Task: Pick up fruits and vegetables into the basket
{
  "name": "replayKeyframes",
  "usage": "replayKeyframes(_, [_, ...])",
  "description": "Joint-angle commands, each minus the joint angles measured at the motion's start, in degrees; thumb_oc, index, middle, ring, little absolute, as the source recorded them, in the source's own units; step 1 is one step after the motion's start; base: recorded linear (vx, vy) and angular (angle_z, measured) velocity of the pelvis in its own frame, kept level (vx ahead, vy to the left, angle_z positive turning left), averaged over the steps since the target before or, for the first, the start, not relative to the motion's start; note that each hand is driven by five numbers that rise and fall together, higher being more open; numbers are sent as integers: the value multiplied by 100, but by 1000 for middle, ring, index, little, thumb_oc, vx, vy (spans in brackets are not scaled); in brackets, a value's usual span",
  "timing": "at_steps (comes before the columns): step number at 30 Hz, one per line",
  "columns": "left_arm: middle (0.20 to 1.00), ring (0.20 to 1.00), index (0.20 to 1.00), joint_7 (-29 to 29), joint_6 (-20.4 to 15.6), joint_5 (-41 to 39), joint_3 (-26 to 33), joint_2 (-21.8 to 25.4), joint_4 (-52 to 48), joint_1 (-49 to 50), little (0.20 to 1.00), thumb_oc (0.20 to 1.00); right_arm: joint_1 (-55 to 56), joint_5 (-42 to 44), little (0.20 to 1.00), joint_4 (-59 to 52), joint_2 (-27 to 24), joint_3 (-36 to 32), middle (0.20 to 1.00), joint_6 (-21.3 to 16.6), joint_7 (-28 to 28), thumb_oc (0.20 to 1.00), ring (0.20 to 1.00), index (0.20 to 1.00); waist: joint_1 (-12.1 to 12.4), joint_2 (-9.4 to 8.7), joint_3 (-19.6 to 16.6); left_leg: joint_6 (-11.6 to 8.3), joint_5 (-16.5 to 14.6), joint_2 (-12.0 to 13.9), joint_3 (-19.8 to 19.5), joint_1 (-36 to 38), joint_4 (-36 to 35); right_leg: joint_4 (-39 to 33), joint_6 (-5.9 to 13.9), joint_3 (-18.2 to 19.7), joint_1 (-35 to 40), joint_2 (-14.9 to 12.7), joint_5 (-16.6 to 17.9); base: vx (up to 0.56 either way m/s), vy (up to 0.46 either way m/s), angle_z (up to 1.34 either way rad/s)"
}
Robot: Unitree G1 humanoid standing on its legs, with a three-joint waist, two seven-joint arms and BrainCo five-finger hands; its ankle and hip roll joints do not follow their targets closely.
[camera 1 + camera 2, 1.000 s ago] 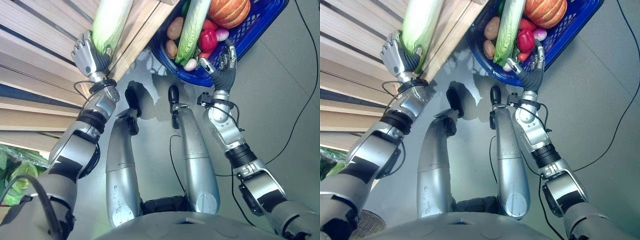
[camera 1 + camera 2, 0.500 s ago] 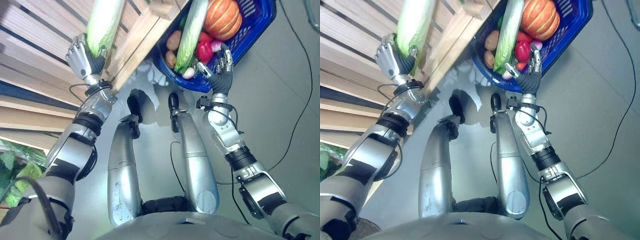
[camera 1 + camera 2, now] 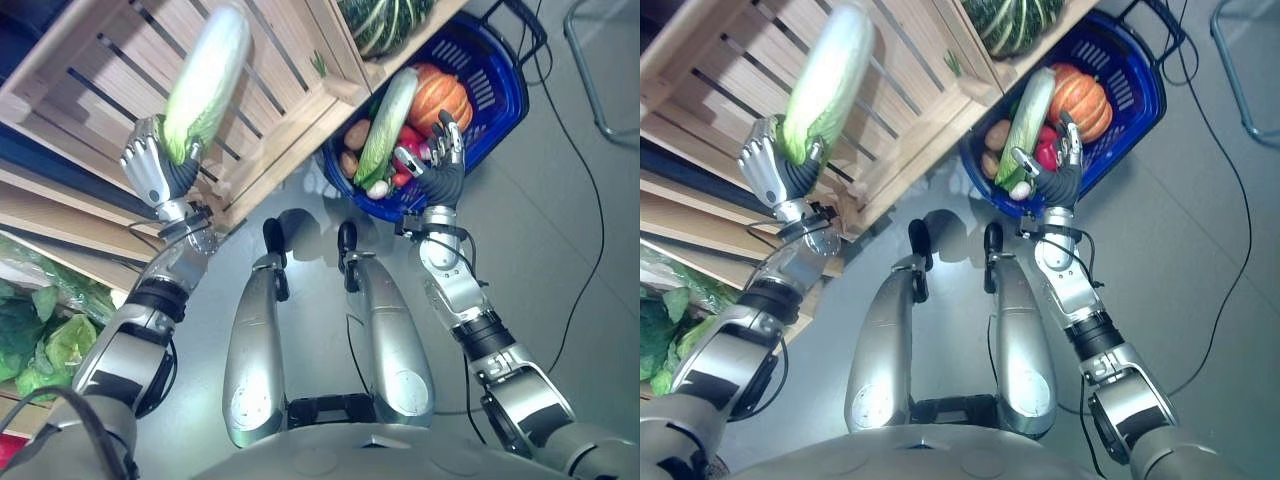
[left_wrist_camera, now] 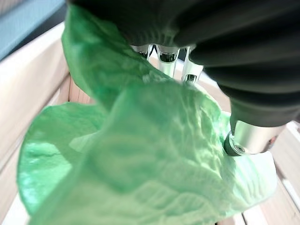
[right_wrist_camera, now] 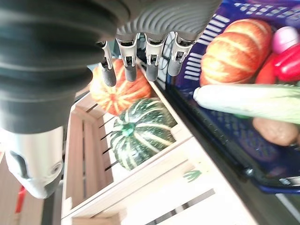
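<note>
1. Left robot hand (image 3: pixel 152 172) curled round leafy green base of a long pale-green napa cabbage (image 3: pixel 205 82), held up in front of a slatted pale wooden crate (image 3: pixel 290 60); in left wrist view, leaves bulge past the fingers.
2. Right robot hand (image 3: pixel 438 160) with straight, spread fingers, holding nothing, just beside the near rim of the blue plastic basket (image 3: pixel 505 95).
3. Basket on the grey floor, already holding an orange ribbed pumpkin (image 3: pixel 440 97), a second long pale-green cabbage (image 3: pixel 382 125), red peppers, brown potatoes.
4. Risk: grip sits at the soft leaf end, heavy length cantilevered above; likely to tip or slip out during swing.
5. Risk: path to basket crosses the crate's corner; could snag there.
6. Risk: basket crowded; cabbage may roll off the pile, or land on the right robot hand if not withdrawn.
7. Dark-green striped squash (image 5: pixel 139 132) in neighbouring crate, not yet picked.
</note>
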Motion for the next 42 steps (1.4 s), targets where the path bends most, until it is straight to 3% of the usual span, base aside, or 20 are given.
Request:
replayKeyframes(1, [200, 200, 200, 141, -332, 177, 204, 141, -393, -21, 200, 200, 182, 118, 1000, -598, -91, -190, 1000, -332, 2, 1000, 1000, 1000, 28, 96, -339, -23, -579, -320, 55, 30, 192, -734, 366, -180, 402, 178, 223, -8, -1, 7])
replayKeyframes(4, [200, 200, 200, -16, -532, 258, 140, 162, -505, -6, 200, 200, 199, 126, 1000, -634, -67, -176, 1000, -321, 4, 1000, 1000, 1000, 34, 82, -339, -17, -583, -319, 31, 151, 152, -792, 358, -188, 525, 183, 222, 3, 1, 4])
replayKeyframes(6, [200, 200, 200, -238, -911, 448, 140, 213, -775, 114, 200, 200, 307, 163, 1000, -679, -80, -192, 1000, -407, 112, 1000, 1000, 1000, 46, 82, -339, -5, -539, -333, -6, 408, -29, -948, 355, -170, 764, 196, 239, 34, 11, 0])
replayKeyframes(10, [200, 200, 200, -417, -1340, 576, 238, 236, -1336, 496, 200, 200, 497, 308, 1000, -709, -145, -289, 1000, -634, 503, 1000, 1000, 1000, 81, 123, -349, -42, -405, -348, -68, 954, -467, -1460, 346, -149, 1376, 226, 333, 39, 13, 2])
replayKeyframes(16, [200, 200, 200, -816, -1832, 404, 466, 205, -2033, 1157, 200, 200, 758, 510, 1000, -784, -153, -374, 1000, -821, 1046, 1000, 1000, 1000, 219, 163, -833, -69, -190, -393, -255, 1631, -1285, -2289, 354, -275, 2152, 167, 517, 63, -9, 3])
replayKeyframes(19, [200, 200, 200, -1039, -1936, 276, 558, 172, -2249, 1363, 200, 200, 833, 576, 1000, -813, -132, -412, 1000, -788, 1224, 1000, 1000, 1000, 269, 164, -1064, -73, -121, -407, -337, 1930, -1606, -2634, 370, -317, 2507, 136, 613, 104, -5, 15])
replayKeyframes(27, [200, 200, 200, -1481, -1732, 154, 627, 51, -2526, 1830, 200, 200, 1098, 656, 1000, -925, -153, -503, 1000, -613, 1492, 1000, 1000, 1000, 352, 189, -1670, -50, 70, -364, -480, 2719, -2474, -3344, 418, -432, 3257, 126, 822, 110, 4, 14])
replayKeyframes(28, [341, 341, 341, -1561, -1744, 135, 639, 43, -2518, 1891, 341, 341, 1167, 670, 1000, -909, -140, -516, 1000, -601, 1531, 1000, 1000, 1000, 352, 192, -1716, -44, 61, -347, -474, 2778, -2497, -3363, 419, -440, 3304, 125, 824, 83, 8, 5])
replayKeyframes(29, [536, 536, 536, -1586, -1714, 152, 640, 41, -2518, 1938, 536, 536, 1216, 674, 1000, -902, -135, -518, 1000, -585, 1560, 1000, 1000, 1000, 351, 196, -1744, -38, 54, -340, -463, 2818, -2512, -3370, 418, -450, 3337, 127, 817, 88, 8, 5])
replayKeyframes(30, [1000, 1000, 1000, -1621, -1680, 179, 635, 36, -2491, 1990, 1000, 1000, 1286, 701, 1000, -894, -133, -513, 1000, -548, 1593, 1000, 1000, 1000, 346, 200, -1777, -27, 41, -333, -451, 2872, -2535, -3366, 416, -462, 3376, 131, 800, 70, 5, 5])
replayKeyframes(36, [1000, 1000, 1000, -1673, -1458, 317, 469, 97, -2392, 1924, 1000, 1000, 1332, 772, 1000, -841, -189, -454, 1000, -514, 1528, 1000, 1000, 1000, 294, 210, -1690, 28, -39, -334, -334, 2904, -2479, -3276, 401, -456, 3359, 152, 723, -14, -6, -1])
replayKeyframes(42, [1000, 1000, 1000, -1478, -1214, 333, 15, 118, -1731, 1249, 1000, 1000, 1035, 797, 1000, -582, -216, -285, 1000, -593, 1250, 1000, 1000, 1000, 158, 184, -1260, 39, -194, -307, -153, 2520, -1862, -2824, 362, -377, 3021, 164, 564, -111, -19, -13])
